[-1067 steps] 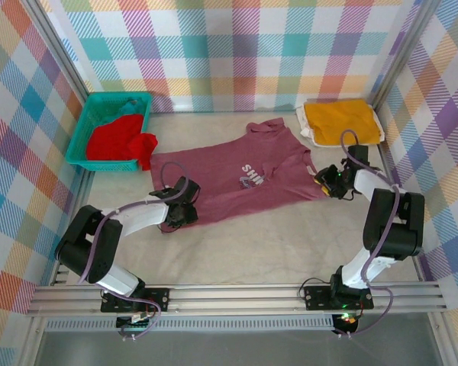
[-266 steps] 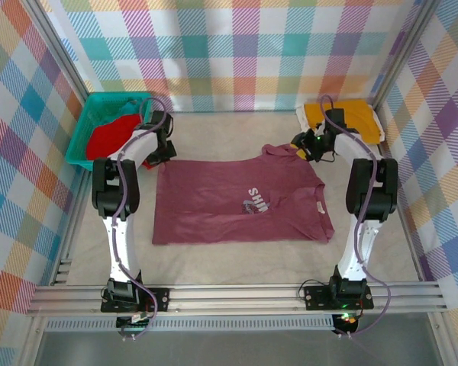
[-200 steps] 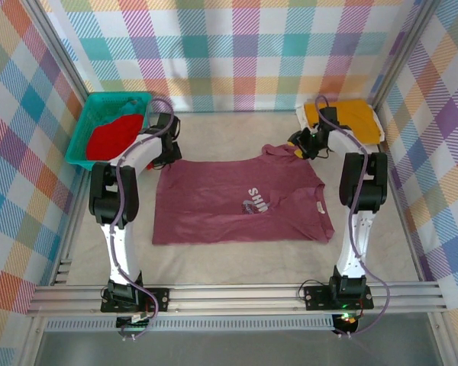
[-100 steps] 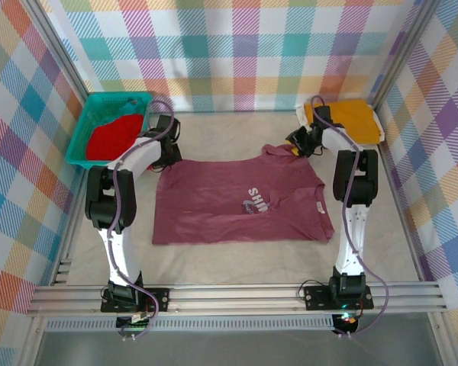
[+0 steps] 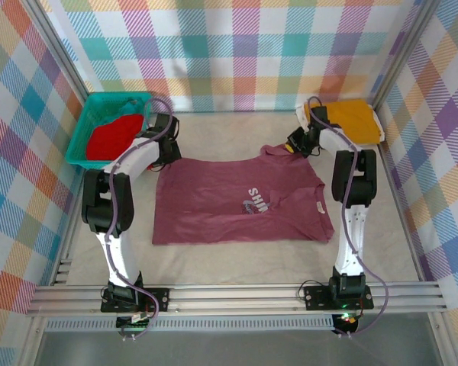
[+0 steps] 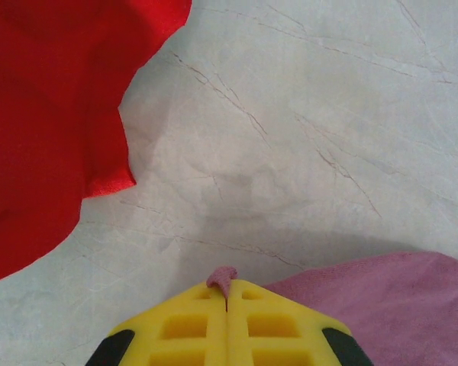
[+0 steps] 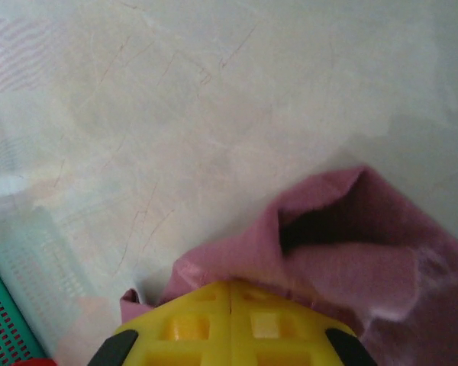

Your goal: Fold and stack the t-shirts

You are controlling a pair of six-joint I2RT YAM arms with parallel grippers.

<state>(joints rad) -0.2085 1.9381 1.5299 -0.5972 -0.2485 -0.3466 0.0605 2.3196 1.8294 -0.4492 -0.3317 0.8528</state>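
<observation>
Teal plastic basket (image 5: 80, 131), mesh-walled, upper left of the frame, standing on a table (image 5: 237, 255) covered in creased whitish sheeting. Pastel checked walls (image 5: 237, 46) enclose three sides; aluminium rails (image 5: 237, 297) cross the lower edge.

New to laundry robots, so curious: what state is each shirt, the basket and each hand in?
maroon t-shirt: spread flat, print up, unfolded.
yellow-orange t-shirt: folded, far right corner.
red t-shirt: bunched up in the teal basket.
teal basket: upright, holding the red t-shirt.
left hand: shut on the maroon t-shirt's corner.
right hand: shut on the maroon t-shirt's far edge.
</observation>
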